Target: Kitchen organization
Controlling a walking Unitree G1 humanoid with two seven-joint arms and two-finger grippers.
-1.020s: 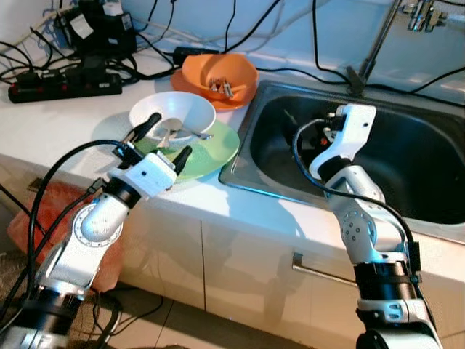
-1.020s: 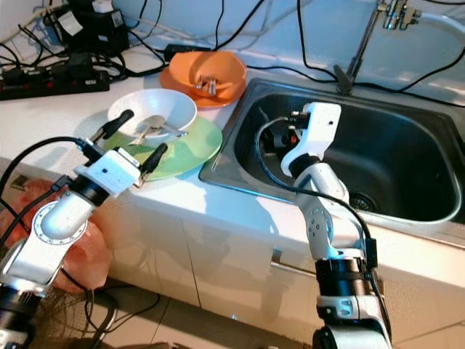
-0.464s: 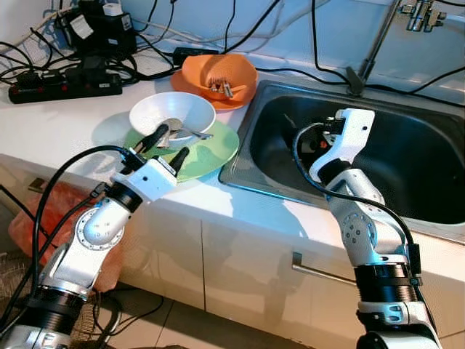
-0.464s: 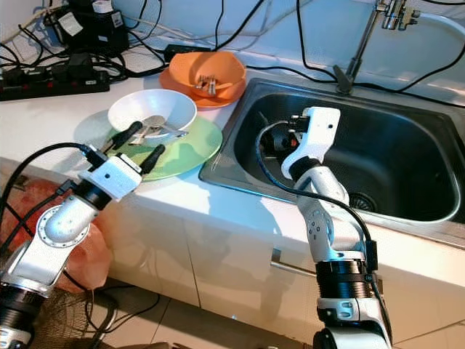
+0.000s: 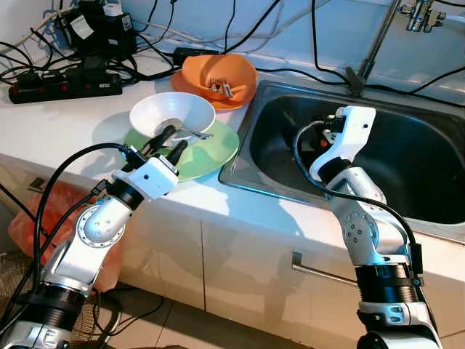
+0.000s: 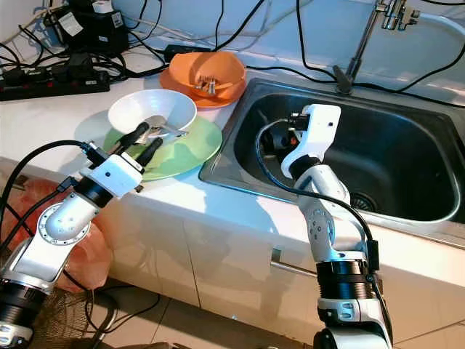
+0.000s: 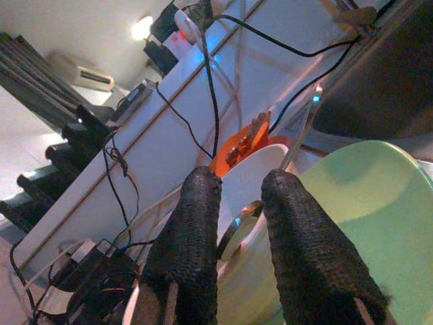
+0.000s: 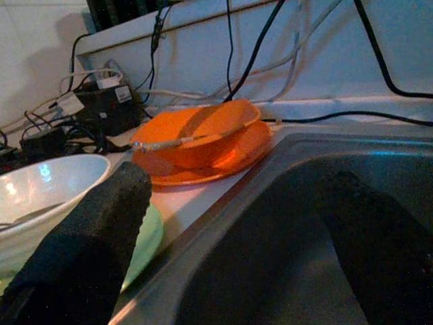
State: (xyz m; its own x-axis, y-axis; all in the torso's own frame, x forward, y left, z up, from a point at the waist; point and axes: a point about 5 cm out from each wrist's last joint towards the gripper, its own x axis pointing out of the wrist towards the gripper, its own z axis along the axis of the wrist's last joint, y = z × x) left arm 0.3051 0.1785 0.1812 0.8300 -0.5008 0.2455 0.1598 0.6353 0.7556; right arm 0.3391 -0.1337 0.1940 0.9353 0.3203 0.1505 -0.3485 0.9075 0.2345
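- A round white ceramic bowl (image 5: 172,114) is seen standing on a flat pale green plate (image 5: 211,149), on the white countertop (image 5: 51,120) just beside the stainless steel sink (image 5: 407,156).
- Metal cutlery (image 5: 190,133) is observed lying inside the white bowl, with one handle projecting over the rim.
- The left gripper (image 5: 167,142) is held over the near edge of the green plate, close to the white bowl's rim; its two black fingers (image 7: 196,230) are set narrowly apart with a small gap between them, and nothing is gripped.
- The right gripper (image 8: 230,223) is positioned over the sink basin, with its pincer spread wide and empty.
- An orange bowl (image 5: 219,74) holding small utensils is noted on an orange plate, further back on the counter, touching the sink's corner.
- A black power strip (image 5: 65,83) and tangled black cables (image 5: 145,43) are recorded along the back wall.
- A chrome tap (image 5: 418,14) is mounted behind the sink.
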